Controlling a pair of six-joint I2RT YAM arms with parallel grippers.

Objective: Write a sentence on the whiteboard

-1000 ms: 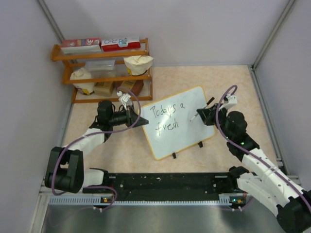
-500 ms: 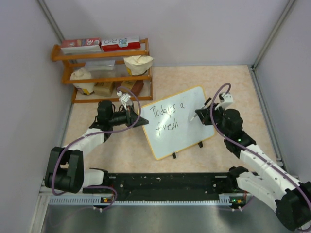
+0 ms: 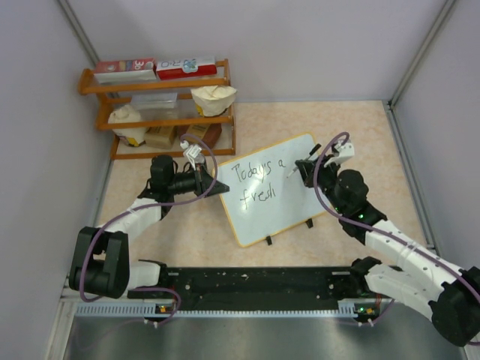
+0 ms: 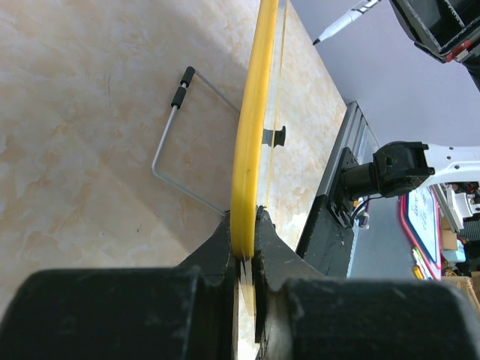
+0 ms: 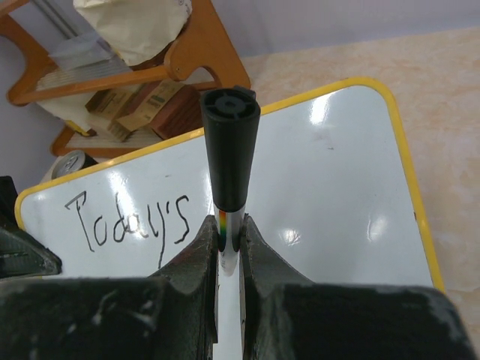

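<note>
Whiteboard (image 3: 292,206) stands propped just in front of the shelf (image 3: 157,112), left gripper (image 4: 244,225) pinching its edge; right gripper (image 5: 229,232) pinches a marker (image 5: 229,142). The board looks light, stiff and slick, best gripped at that edge.

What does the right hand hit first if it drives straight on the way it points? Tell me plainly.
Most likely the whiteboard. The right hand, shut on the marker, faces the board's bare white surface, right of the sentence. Nothing else shows in that line, though the gap is hard to judge.
</note>
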